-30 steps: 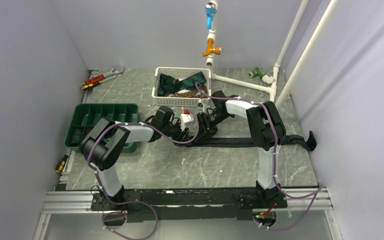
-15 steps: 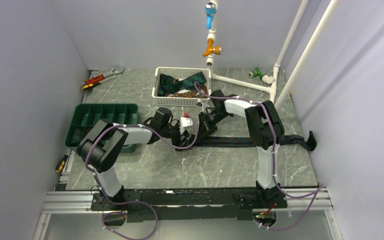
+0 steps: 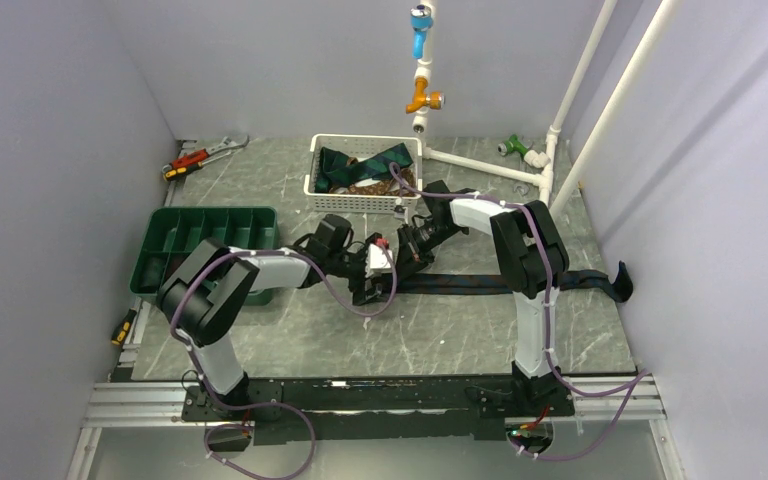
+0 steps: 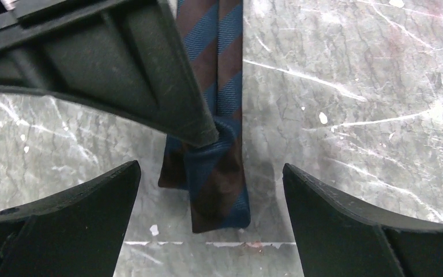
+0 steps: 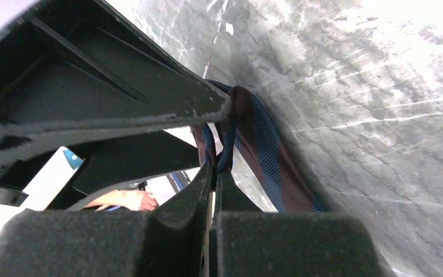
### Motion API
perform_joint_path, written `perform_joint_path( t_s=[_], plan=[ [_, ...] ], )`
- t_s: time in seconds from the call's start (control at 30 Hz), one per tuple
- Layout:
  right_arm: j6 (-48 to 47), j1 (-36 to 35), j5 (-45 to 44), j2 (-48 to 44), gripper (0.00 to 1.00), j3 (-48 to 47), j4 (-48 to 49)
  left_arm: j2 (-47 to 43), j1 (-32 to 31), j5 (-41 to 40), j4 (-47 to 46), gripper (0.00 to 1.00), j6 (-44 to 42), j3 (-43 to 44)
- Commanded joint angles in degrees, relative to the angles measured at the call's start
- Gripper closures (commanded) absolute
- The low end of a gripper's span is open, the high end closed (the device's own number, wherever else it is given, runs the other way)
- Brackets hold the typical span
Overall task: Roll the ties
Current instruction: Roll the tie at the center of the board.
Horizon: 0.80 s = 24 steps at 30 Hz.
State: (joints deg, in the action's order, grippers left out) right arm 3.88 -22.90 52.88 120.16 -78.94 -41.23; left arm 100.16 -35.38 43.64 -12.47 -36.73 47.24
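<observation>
A navy and dark-brown striped tie [image 3: 490,284] lies stretched across the table, from the middle to the right edge. Its narrow end [image 4: 216,184] is folded over on itself. My right gripper [image 5: 213,170] is shut on that fold, pinching the cloth [image 5: 259,144] between its tips. In the top view the right gripper [image 3: 407,250] reaches in from the far side. My left gripper [image 4: 210,173] stands open astride the folded end, its fingers [image 4: 81,213] apart from the cloth on both sides. From above, the left gripper [image 3: 373,275] sits just left of the right one.
A white basket [image 3: 312,180] at the back holds more ties [image 3: 380,160]. A green compartment tray [image 3: 200,215] stands at the left, by my left arm. A wrench [image 3: 205,155] lies back left, white pipes [image 3: 480,165] back right, and a screwdriver [image 3: 120,328] at the left edge.
My left gripper has opened wide and let go of the tie's end. My right gripper has shut on the folded end. Both have stayed close together at the table's middle.
</observation>
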Motion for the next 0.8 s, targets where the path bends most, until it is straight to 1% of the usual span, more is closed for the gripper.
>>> perform_joint_path(
  t_s=[0.0, 0.13, 0.23, 0.3, 0.43, 0.47, 0.67, 0.77],
  plan=[
    [-0.2, -0.1, 3.6, -1.4, 1.0, -1.0, -0.2, 1.5, -1.8, -1.2, 1.6, 0.01, -2.8, 2.3],
    [0.1, 0.0, 4.3, -2.1, 1.0, -0.8, -0.1, 5.0, -2.6, -2.8, 5.7, 0.01, -3.3, 5.8],
    [-0.1, 0.0, 4.9, -2.6, 1.0, -1.0, -0.7, 6.3, -2.6, -3.5, 5.6, 0.02, -4.1, 5.5],
    [-0.2, -0.1, 5.3, -2.8, 1.0, -1.0, -1.1, 6.2, -2.6, -3.1, 5.8, 0.11, -5.2, 4.8],
    [-0.3, 0.2, 4.6, -2.6, 1.0, -1.3, -1.4, 4.6, -2.6, -1.5, 6.7, 0.38, -7.6, 2.9],
    [-0.4, 0.3, 4.2, -2.4, 1.0, -1.4, -1.7, 4.4, -2.6, -1.4, 7.1, 0.42, -8.0, 2.6],
    [-2.0, 1.1, -0.5, -1.6, 1.0, -1.2, -2.8, 4.4, -2.4, -2.5, 9.6, 0.54, -8.8, 2.6],
    [-2.9, 1.2, -3.9, -1.1, 1.0, -0.3, -2.9, 4.4, -2.4, -2.6, 10.1, 0.55, -9.1, 2.5]
  ],
)
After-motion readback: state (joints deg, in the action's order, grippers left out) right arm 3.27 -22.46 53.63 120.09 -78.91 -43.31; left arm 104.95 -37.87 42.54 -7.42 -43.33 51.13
